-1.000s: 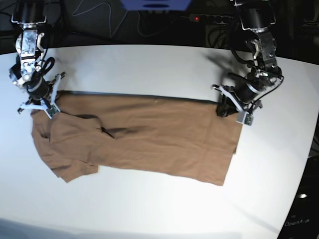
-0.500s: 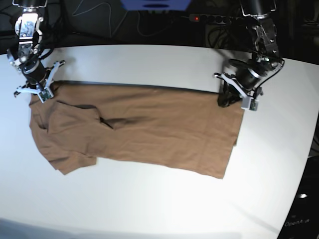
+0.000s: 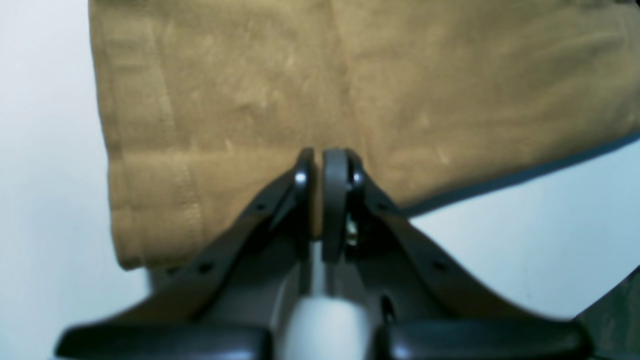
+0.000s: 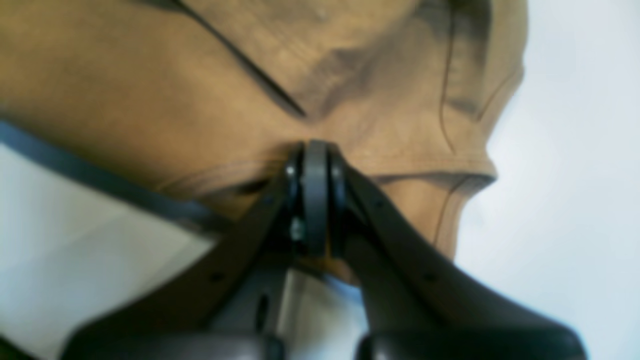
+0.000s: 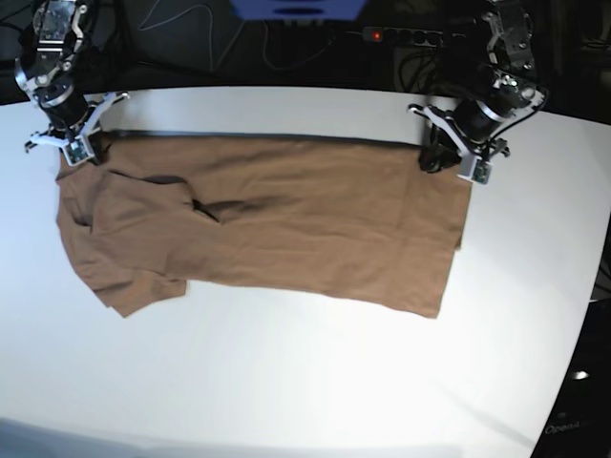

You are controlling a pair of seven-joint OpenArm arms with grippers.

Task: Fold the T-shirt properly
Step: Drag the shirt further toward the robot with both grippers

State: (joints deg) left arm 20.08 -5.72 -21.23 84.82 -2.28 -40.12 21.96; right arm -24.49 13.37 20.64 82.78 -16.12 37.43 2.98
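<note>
The tan-brown T-shirt (image 5: 277,224) lies folded lengthwise across the white table (image 5: 315,382), sleeves bunched at the left. My left gripper (image 5: 447,162), on the right of the base view, is shut on the shirt's far right corner. In the left wrist view its jaws (image 3: 320,200) pinch the cloth (image 3: 300,85) near the hem. My right gripper (image 5: 69,153) is shut on the far left corner by the shoulder. The right wrist view shows those jaws (image 4: 314,200) clamped on wrinkled fabric (image 4: 200,75). The far edge hangs taut between both grippers.
A dark floor with cables and a power strip (image 5: 401,36) lies beyond the table's far edge. A blue object (image 5: 298,10) sits at the back centre. The table's curved right edge (image 5: 592,315) falls off to dark ground.
Both grippers have moved toward the table's far edge, dragging the shirt with them. The shirt's far edge now lies straighter and farther back.
</note>
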